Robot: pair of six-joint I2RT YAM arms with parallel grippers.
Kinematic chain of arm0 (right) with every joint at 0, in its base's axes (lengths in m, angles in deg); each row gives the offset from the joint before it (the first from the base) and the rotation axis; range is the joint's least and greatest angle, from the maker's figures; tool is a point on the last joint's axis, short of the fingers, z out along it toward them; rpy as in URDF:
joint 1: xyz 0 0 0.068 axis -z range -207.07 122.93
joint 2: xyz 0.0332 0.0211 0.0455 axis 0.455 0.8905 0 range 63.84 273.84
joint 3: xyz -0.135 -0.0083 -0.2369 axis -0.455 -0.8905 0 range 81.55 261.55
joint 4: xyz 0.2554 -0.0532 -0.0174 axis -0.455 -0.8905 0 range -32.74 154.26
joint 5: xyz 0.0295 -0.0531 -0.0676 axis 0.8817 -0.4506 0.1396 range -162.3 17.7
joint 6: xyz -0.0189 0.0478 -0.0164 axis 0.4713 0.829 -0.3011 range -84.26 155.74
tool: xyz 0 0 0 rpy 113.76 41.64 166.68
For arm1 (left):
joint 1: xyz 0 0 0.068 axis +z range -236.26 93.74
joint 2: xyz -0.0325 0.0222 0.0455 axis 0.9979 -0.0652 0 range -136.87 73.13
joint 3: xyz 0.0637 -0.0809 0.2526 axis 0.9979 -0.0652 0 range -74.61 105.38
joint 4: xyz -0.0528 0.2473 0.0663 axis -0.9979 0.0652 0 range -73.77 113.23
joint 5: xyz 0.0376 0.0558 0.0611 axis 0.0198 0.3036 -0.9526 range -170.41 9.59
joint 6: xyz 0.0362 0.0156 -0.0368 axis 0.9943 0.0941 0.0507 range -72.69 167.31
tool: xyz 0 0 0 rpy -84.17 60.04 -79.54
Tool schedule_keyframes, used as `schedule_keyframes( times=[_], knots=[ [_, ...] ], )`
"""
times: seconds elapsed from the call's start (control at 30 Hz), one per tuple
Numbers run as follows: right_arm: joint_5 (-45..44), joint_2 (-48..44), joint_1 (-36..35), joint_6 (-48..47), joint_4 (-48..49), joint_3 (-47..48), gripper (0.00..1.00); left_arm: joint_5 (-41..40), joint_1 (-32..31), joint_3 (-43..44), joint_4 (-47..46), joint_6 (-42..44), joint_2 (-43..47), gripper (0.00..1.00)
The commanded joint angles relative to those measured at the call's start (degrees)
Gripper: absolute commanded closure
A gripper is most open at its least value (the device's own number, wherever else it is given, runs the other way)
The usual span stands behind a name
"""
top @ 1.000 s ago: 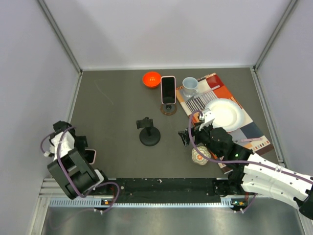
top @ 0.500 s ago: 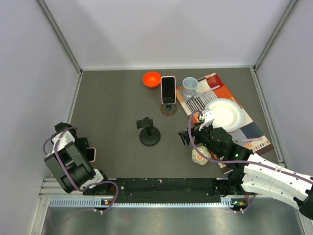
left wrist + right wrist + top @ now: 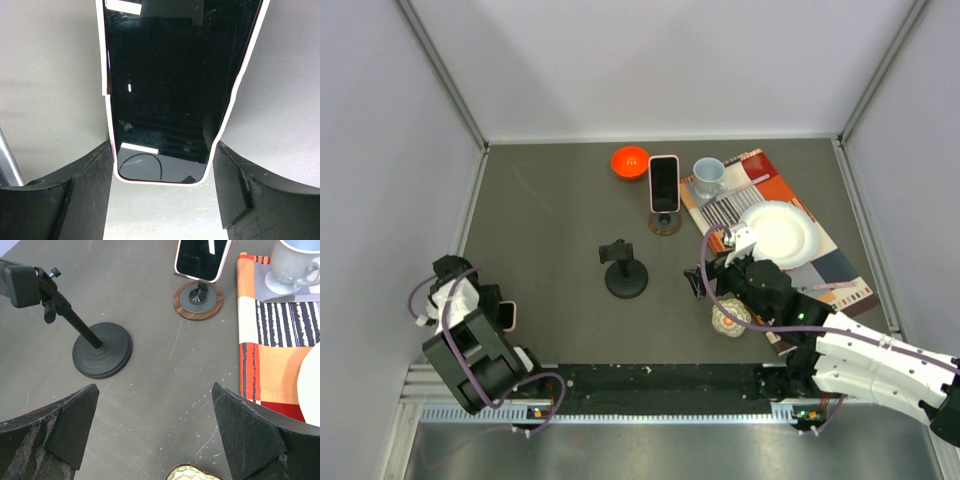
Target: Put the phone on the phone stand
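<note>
Grips the phone in the left gripper, one finger pressed to each long edge close to the lower end, dark screen facing the wrist camera; looks pinched across the narrow width so that the back and bottom edge stay free to seat in a cradle; cannot tell whether lifted or resting on the table; sits at the near left corner, hard by the left wall and well apart from any stand.

Holds the right gripper spread wide on nothing, parked right of centre, probably out of the way while leaving a watch on the target.

Shows the black stand mid-table, clamp head empty on a leaning stem over a round base; reads as the goal, since the wooden-based stand at the far side already carries a second phone.

Leaves bare surface from the near left to the black stand, so room enough to travel right and far; little margin on the wall side; right gripper just right of the stand, a likely squeeze; orange bowl and mug farther back, off the path.
</note>
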Motion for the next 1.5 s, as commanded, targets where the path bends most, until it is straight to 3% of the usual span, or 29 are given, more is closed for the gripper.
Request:
schedule_keyframes(
  times=[0.0, 0.17, 0.37, 0.7, 1.07, 1.1, 1.13, 1.17, 1.2, 1.23, 1.47],
  knots=[
    [-0.6, 0.4, -0.1, -0.5, 2.7, 0.5, 0.04, 5.5, -0.1, -3.7, -4.4, 1.6, 2.7, 1.0],
    [0.0, 1.4, 0.5, -0.3, 2.6, 0.8, 0.04, 10.0, -0.4, -4.4, -6.3, 5.1, 8.1, 1.0],
    [-0.4, 2.0, 1.0, -0.3, 2.7, 0.9, 0.04, 11.9, -6.6, -1.6, -5.1, 7.1, 5.7, 1.0],
    [-0.1, 1.9, 1.1, -0.3, 2.7, 0.8, 0.04, 7.5, -21.2, 2.5, -3.7, 2.5, 3.8, 1.0],
    [0.2, 1.6, 1.1, -0.1, 2.5, 0.8, 0.04, 4.9, -26.2, 2.1, -3.7, 1.5, 2.1, 1.0],
    [0.2, 1.6, 1.1, 0.0, 2.5, 0.9, 0.04, 4.3, -26.0, 2.4, -2.9, 1.5, 1.7, 0.86],
    [0.2, 1.7, 1.1, 0.0, 2.4, 0.9, 0.04, 3.3, -26.0, 3.4, -2.4, 1.8, 1.5, 0.45],
    [0.2, 1.6, 1.1, -0.1, 2.2, 0.9, 0.04, 2.7, -25.9, 4.1, -1.8, 2.6, 1.1, 0.32],
    [0.2, 1.6, 1.1, -0.2, 2.2, 1.0, 0.04, 2.0, -25.8, 4.7, -1.6, 2.9, 0.9, 0.12],
    [0.2, 1.7, 1.1, -0.1, 2.2, 1.0, 0.04, 1.7, -25.7, 5.8, -1.8, 3.4, 0.4, 0.01],
    [0.1, 1.4, 1.3, -0.1, 2.0, 1.0, 0.04, 1.3, -22.4, 14.0, 3.5, 8.1, -9.3, 0.01]
  ],
)
